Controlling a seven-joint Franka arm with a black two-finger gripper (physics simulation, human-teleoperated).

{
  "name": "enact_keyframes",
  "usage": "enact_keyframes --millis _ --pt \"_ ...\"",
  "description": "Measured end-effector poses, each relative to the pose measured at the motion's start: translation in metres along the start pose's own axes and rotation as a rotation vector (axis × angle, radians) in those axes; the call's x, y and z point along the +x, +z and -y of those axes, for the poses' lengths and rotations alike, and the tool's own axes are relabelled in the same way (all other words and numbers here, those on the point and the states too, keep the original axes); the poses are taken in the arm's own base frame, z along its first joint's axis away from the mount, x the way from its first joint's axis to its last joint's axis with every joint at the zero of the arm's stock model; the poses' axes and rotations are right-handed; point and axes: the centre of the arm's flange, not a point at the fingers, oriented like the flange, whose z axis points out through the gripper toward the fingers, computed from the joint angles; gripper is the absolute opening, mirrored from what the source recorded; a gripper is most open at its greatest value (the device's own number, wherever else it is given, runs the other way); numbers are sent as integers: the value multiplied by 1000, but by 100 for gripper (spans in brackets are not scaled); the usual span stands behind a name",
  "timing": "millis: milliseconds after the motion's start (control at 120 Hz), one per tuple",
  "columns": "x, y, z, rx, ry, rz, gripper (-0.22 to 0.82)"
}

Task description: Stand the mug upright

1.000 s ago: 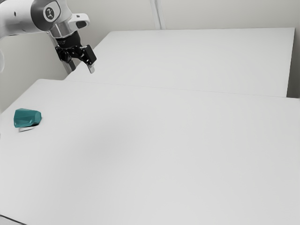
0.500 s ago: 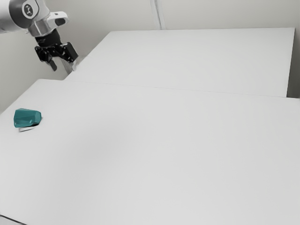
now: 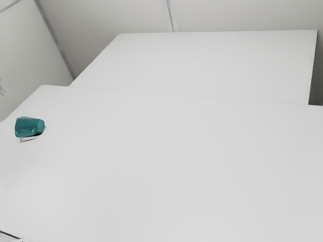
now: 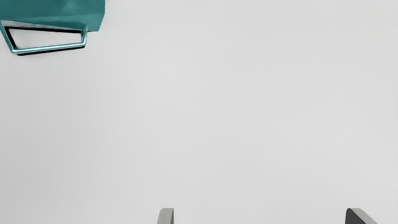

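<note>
Looks smooth and softly glossy on mug (image 3: 29, 126), shiny like metal on handle (image 4: 48, 47); smooth, matt on surface (image 3: 176, 166), matt on fingers (image 4: 165, 216).

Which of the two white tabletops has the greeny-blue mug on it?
The nearer tabletop in the exterior view: the mug lies there on its side, toward the view's left. The other tabletop is farther back, past the thin seam.

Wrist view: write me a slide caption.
A teal mug lies on its side on the white table, apart from the open hand.
</note>
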Motion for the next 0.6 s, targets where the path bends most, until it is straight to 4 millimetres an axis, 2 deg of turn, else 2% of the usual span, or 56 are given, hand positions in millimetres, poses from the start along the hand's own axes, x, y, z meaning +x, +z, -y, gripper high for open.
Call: enact_keyframes --millis 50,108,208,300,483,600 --pt "7 9 27 -74 46 -18 60" --pt "11 10 55 -119 92 -48 60" --pt "11 24 102 -156 126 -69 60" --pt "14 28 131 -155 163 -101 60" --pt "22 61 191 -151 202 -163 60" --pt "27 75 217 -127 232 -220 60"
